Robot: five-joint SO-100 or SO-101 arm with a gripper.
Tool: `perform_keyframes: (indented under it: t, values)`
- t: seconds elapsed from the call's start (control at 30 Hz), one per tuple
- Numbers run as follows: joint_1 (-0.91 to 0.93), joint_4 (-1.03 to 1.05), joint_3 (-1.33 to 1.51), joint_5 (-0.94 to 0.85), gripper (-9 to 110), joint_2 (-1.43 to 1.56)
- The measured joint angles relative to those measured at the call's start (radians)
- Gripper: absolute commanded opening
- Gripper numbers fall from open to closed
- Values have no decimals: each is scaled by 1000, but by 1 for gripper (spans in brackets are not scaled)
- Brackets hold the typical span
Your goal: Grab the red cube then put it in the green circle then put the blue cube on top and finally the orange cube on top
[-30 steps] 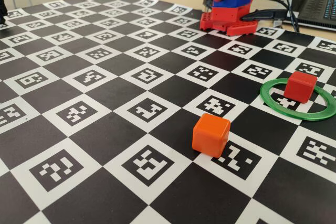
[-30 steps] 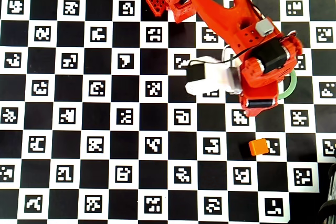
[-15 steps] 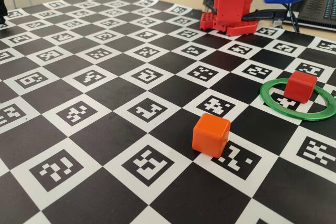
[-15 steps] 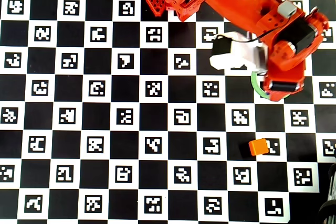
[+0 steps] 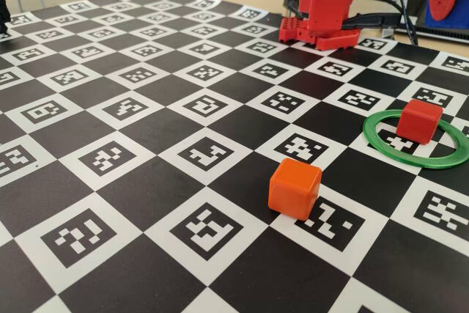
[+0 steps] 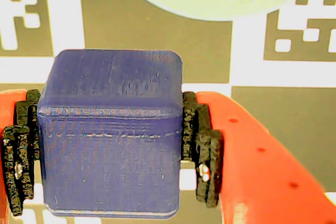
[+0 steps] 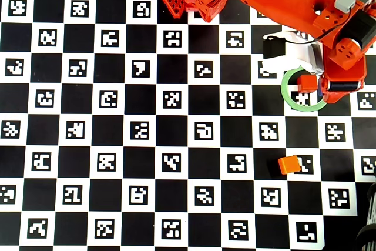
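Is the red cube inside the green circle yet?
Inside: the red cube sits on the board within the green circle, near its far rim.

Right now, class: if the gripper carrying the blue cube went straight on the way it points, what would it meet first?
Probably the board just outside the green circle; the gripper points down beside it, though depth is unclear.

Bright, even light, soft shadows. The wrist view looks washed out (pale thin green plastic ring (image 6: 220,3) above the deep-blue plastic cube (image 6: 113,140)).
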Motion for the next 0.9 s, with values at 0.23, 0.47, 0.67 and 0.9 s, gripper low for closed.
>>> perform_keyframes:
  t: [0.23,0.47,0.67,0.9]
  values:
    - [-6,-89,120,11,2,-2]
    - [-21,-166,210,18,2,-2]
    - [-21,-219,336,18,2,29]
    - [-21,-256,377,18,2,107]
